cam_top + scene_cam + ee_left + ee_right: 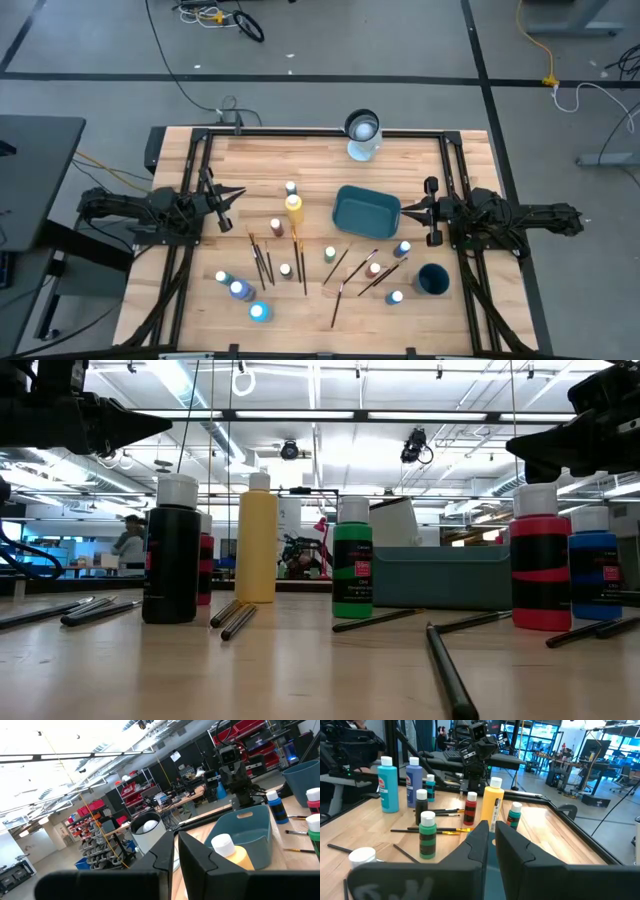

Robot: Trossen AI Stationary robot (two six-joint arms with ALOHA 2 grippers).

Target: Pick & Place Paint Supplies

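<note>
Both arms poised above the table, empty-handed

The left gripper (226, 207) hangs over the table's left side, fingers pressed nearly together, pointing inward; the right gripper (408, 211) mirrors it from the right side, fingers likewise closed on nothing; the two are well apart.

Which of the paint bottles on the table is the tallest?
The yellow bottle, near the teal bin. It stands above the other bottles in the low view and is yellow all over, with no dark label.
</note>
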